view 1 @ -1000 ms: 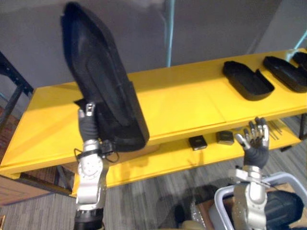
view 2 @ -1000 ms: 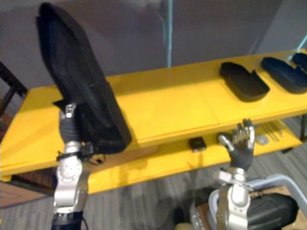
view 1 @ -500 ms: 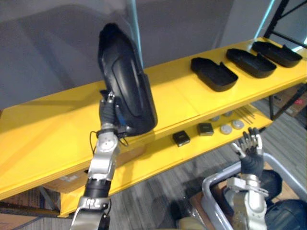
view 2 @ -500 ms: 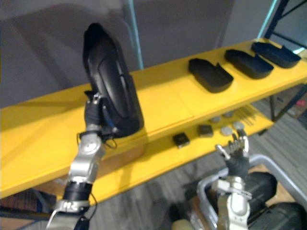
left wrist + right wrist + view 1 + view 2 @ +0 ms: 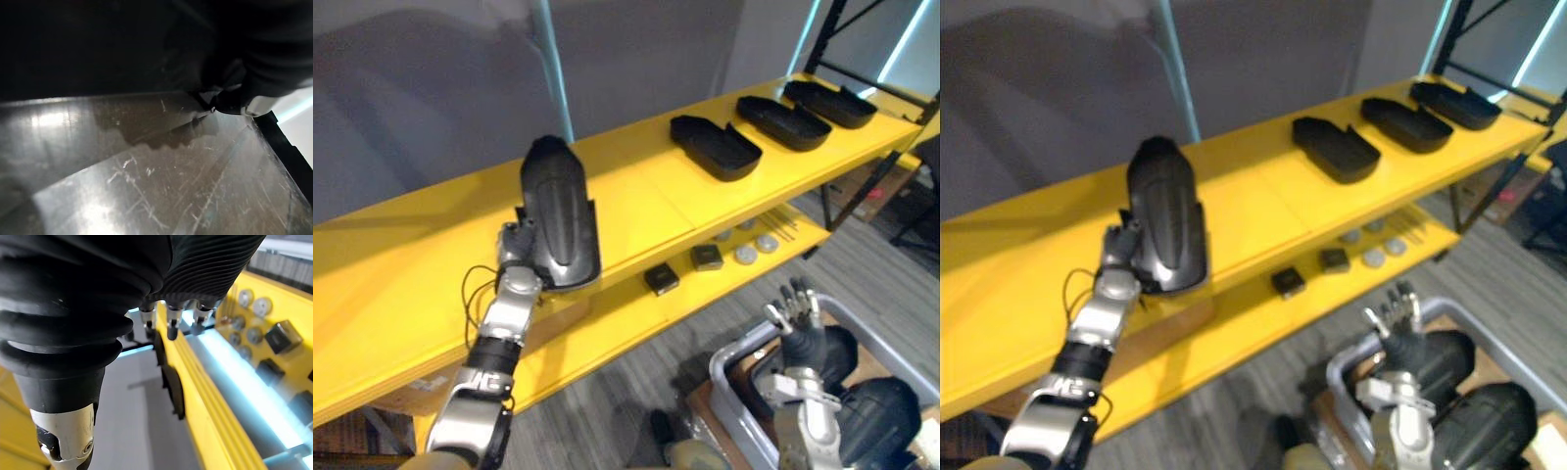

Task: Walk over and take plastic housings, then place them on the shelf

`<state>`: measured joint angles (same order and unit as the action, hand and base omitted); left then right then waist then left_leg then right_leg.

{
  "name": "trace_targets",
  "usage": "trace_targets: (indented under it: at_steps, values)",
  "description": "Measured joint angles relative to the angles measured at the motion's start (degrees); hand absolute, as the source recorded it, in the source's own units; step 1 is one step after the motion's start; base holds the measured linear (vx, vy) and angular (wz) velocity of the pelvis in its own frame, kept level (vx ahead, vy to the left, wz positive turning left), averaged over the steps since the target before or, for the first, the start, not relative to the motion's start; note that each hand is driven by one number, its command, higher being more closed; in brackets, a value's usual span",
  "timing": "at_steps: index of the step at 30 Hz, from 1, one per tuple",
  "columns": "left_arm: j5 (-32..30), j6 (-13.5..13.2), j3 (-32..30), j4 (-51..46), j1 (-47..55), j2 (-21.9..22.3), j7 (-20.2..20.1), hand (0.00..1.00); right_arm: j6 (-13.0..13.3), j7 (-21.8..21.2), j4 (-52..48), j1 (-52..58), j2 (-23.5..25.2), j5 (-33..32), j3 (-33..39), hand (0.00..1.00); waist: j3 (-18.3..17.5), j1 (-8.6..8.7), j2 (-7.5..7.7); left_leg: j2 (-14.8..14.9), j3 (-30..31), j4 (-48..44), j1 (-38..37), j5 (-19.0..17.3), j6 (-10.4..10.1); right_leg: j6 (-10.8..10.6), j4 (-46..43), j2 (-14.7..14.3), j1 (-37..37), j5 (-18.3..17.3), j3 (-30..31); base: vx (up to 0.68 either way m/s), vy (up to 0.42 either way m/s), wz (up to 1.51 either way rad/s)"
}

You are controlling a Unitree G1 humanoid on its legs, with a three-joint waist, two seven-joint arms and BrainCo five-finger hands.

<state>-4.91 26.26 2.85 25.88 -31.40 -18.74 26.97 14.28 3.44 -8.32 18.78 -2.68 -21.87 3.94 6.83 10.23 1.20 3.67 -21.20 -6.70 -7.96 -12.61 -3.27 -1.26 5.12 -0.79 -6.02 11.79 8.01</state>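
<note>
A long black plastic housing leans low over the yellow top shelf, its hollow side facing me and its near end at the front edge. My left hand grips that near end from the left, thumb and fingers round its rim. In the left wrist view the housing's dark inside fills the space past the hand. Three more black housings lie in a row further right on the same shelf. My right hand is raised low on the right, fingers straight and holding nothing.
A lower yellow shelf carries two small black boxes and round grey discs. A grey bin with dark housings stands under my right hand. A grey wall runs behind the shelf.
The view has swung, showing more of the shelf's right end. My left hand has lowered the housing from upright in the air down towards the shelf top. My right hand sits lower, over the bin.
</note>
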Motion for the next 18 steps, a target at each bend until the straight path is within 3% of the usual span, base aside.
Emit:
trace_targets:
  at_steps: [2, 6, 16, 17, 18]
  values:
    - [1.3, 1.0, -0.6, 3.4, -2.2, -0.8, 2.7, 1.0, -0.8, 0.8, 0.0, 0.2, -0.1, -0.6, -0.7, 0.0, 1.0, 0.56, 0.95, -0.4, -0.1, -0.2, 0.2, -0.1, 0.1, 0.3, 0.0, 0.5, -0.1, -0.2, -0.1, -0.06, 0.028, -0.06]
    - [3.3, 1.4, -3.4, 6.9, -7.5, -1.3, 6.3, 1.0, -1.4, 2.2, -0.5, 0.0, -1.2, -0.9, -1.7, 0.0, 2.7, 1.21, 1.03, -0.6, -0.6, -2.2, 2.9, -0.7, 0.4, 1.5, 0.0, 0.9, -2.0, 0.4, -0.1, 0.0, 0.028, -0.06]
    - [11.8, 1.4, -4.2, 9.8, -16.3, -3.4, 11.0, 1.0, -1.8, 4.9, -2.6, -0.6, -1.8, -2.2, -6.6, 0.0, 8.4, 1.71, 1.97, -0.4, 0.2, -4.3, 4.4, -1.8, 0.7, -0.1, 0.0, 1.0, -2.7, 1.7, 0.0, 0.01, 0.001, -0.02]
    - [11.8, 1.4, -4.2, 9.8, -16.9, -3.4, 11.5, 0.0, -1.8, 5.5, -2.6, -0.8, -1.9, -2.2, -7.3, 0.0, 8.7, 1.7, 2.07, -0.3, 0.3, -5.1, 5.0, -2.0, 0.8, -0.2, 0.0, 1.0, -3.0, 1.7, -0.1, -0.04, 0.006, 0.03]
    - [11.8, 1.3, -4.2, 9.8, -17.8, -3.5, 12.4, 0.0, -1.8, 6.0, -2.6, -1.2, -2.0, -2.3, -7.8, 0.0, 9.6, 1.63, 2.13, -0.2, 0.4, -6.1, 5.5, -2.5, 0.9, -0.1, 0.0, 1.1, -3.0, 1.7, -0.1, -0.04, 0.006, 0.03]
